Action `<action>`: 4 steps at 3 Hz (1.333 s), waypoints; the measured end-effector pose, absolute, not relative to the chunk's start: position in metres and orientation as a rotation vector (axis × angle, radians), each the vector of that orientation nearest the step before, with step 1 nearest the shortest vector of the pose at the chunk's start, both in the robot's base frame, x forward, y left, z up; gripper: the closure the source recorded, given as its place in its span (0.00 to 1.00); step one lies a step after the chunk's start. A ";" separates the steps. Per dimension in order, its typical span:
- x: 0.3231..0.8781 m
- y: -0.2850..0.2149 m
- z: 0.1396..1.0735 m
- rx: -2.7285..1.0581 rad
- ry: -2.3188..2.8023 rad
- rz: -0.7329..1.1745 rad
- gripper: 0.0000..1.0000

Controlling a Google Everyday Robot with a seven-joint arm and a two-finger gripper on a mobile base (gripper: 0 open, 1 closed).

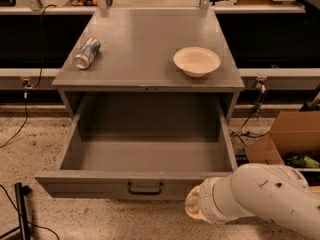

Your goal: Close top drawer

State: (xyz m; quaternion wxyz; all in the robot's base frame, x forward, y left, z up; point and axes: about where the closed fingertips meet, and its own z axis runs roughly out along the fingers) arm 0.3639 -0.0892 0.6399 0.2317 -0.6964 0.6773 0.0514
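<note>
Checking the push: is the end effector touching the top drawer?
Cannot tell. Camera view: end effector at lower right of top drawer; contact hidden.

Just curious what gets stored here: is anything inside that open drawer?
No: the top drawer shows only its bare grey floor, and the gripper sits outside, by its front's right end.

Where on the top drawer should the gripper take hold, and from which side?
The dark bar handle centred on the top drawer front, from the front: the drawer is pulled out and the bar lies horizontal. The gripper is low at the front panel, right of the handle.
</note>
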 end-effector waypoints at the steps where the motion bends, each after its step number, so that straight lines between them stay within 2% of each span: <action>1: 0.378 -0.085 0.627 -1.888 1.843 0.122 1.00; 4: 0.407 -0.068 0.622 -1.772 1.877 0.219 1.00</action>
